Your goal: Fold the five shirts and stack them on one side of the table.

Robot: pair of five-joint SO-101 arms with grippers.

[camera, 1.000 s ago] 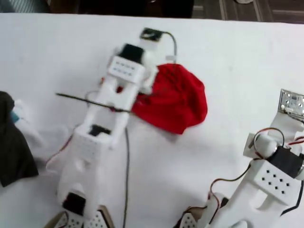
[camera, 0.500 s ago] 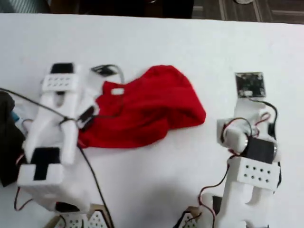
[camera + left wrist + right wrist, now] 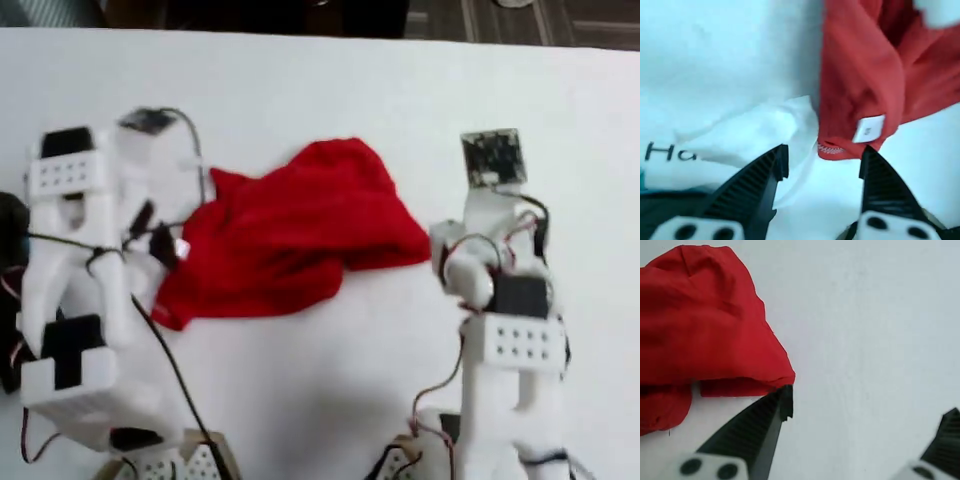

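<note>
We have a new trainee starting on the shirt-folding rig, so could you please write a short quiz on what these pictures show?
1. True or false: the left gripper and the right gripper both have their fingers open.
2. The red shirt is: A) neatly folded into a flat square; B) lying bunched up on the table; C) hanging in the air from a gripper.
3. Fill in: the small label at the red shirt's edge is ____.
Key: 1 true; 2 B; 3 white.
</note>
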